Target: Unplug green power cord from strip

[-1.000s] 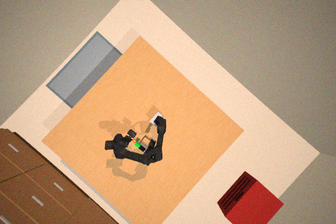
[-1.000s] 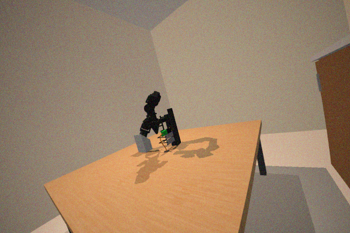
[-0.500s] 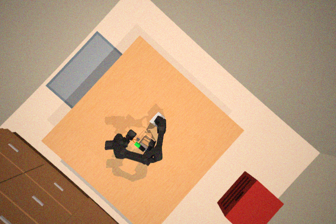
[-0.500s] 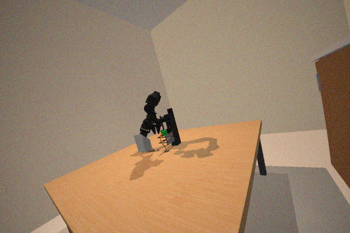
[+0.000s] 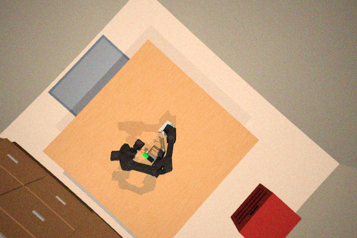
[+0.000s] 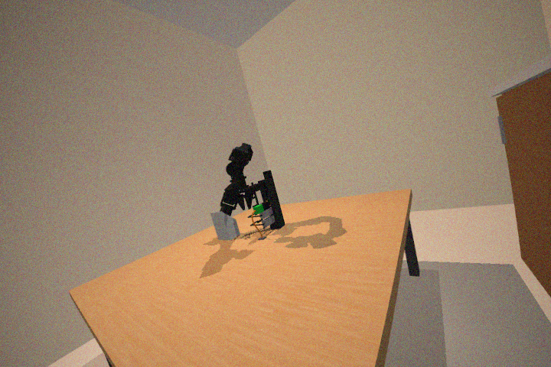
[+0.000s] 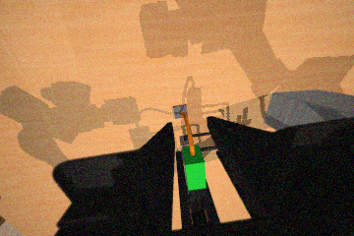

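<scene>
The green plug [image 5: 145,155] [image 6: 258,209] [image 7: 195,175] sits against a black block [image 5: 150,159] [image 7: 199,203], apparently the power strip. How far the plug is seated cannot be seen. An orange cord [image 7: 188,129] runs from the plug to a small grey block [image 5: 146,149] [image 7: 180,111] on the table. My gripper [image 6: 245,206] [image 7: 190,124] is partly open and empty. In the wrist view its fingertips stand apart on either side of the line of the cord and plug, with light gaps beside the plug. In the top view the fingers cannot be made out.
A pale grey box [image 5: 163,128] [image 6: 224,225] [image 7: 308,105] stands near the arm. A tall dark upright [image 6: 274,201] and thin black frames stand close beside the plug. A brown drawer cabinet [image 5: 21,196] and a red box [image 5: 271,215] are off the table.
</scene>
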`<state>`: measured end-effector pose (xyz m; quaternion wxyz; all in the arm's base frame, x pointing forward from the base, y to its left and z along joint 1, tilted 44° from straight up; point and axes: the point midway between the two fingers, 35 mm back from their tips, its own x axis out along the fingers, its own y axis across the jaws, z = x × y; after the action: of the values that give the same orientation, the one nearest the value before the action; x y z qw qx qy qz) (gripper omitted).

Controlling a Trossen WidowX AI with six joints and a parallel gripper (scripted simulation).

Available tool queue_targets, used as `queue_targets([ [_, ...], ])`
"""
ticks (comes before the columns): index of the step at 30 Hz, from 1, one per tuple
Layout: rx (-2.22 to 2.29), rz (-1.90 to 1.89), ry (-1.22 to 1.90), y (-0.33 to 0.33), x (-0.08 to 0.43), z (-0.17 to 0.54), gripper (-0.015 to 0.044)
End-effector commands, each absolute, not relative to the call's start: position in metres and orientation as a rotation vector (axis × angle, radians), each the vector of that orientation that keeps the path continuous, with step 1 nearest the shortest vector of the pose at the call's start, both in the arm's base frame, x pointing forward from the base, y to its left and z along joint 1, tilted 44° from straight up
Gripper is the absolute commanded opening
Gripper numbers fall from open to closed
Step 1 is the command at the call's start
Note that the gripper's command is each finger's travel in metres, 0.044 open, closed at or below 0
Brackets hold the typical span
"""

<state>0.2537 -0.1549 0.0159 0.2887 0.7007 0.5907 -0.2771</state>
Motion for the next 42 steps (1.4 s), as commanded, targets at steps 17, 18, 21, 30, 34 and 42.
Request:
queue_targets([
  [17, 1.862, -0.741, 1.573, -0.137, 0.257, 0.037, 0.016],
  [18, 1.862, -0.741, 1.573, -0.136, 0.257, 0.038, 0.016],
  [21, 1.863, -0.741, 1.573, -0.132, 0.258, 0.041, 0.016],
  [30, 1.863, -0.74, 1.574, -0.121, 0.258, 0.051, 0.016],
  [34, 1.864, -0.74, 1.574, -0.117, 0.258, 0.056, 0.016],
  [42, 1.865, -0.739, 1.575, -0.107, 0.258, 0.064, 0.016],
])
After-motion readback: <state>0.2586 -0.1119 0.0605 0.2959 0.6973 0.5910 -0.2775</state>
